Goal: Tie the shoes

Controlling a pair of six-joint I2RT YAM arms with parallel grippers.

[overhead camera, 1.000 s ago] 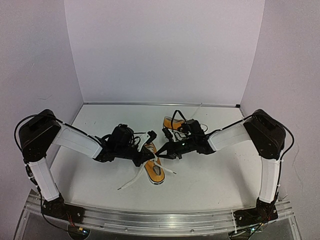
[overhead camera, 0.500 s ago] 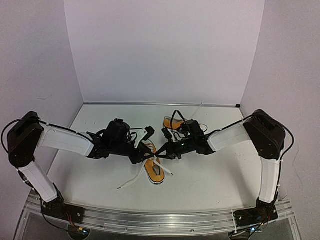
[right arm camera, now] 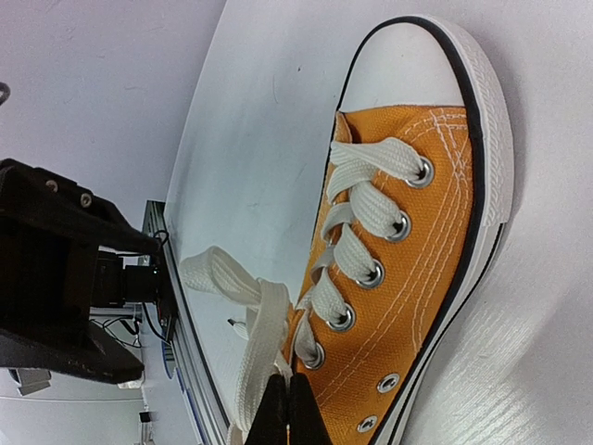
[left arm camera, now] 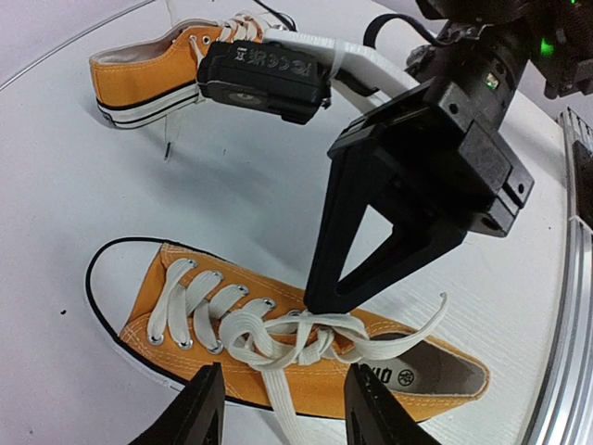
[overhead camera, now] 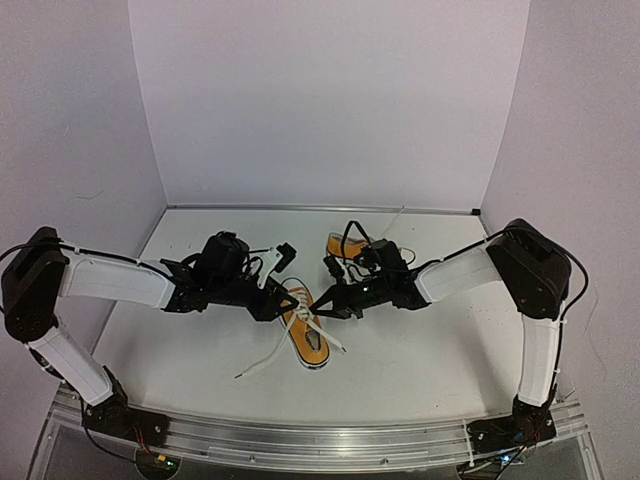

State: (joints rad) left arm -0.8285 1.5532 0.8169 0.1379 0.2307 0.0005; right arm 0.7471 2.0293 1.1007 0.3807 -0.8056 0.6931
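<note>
Shoes, setting: two orange-yellow sneakers lie on a white table (overhead camera: 430, 350) with pale walls behind. They sit well apart from each other, between the two arms.
Left arm: reaches in from the left, low over the table, ending just beside the near shoe.
Right arm: reaches in from the right, passing in front of the far shoe to get at the near one.
Near shoe (left arm camera: 320, 385): lies mid-table, sole down, white toe cap pointing away from the arm bases. It appears to be the one being tied.
Far shoe (left arm camera: 139, 74): rests further back, near the right arm, not touched.
Laces (left arm camera: 278, 338): white and flat, crossed loosely over the near shoe's tongue, with loose ends trailing onto the table.
Right gripper (right arm camera: 285, 408): jaws pressed fully together, tip at the lace crossing, likely to keep it in place. Whether a strand is actually pinched cannot be told.
Left gripper (left arm camera: 283, 413): jaws partly apart and gripping nothing, hovering over the near shoe with one lace strand running between the fingers, probably ready for a fresh grasp.
</note>
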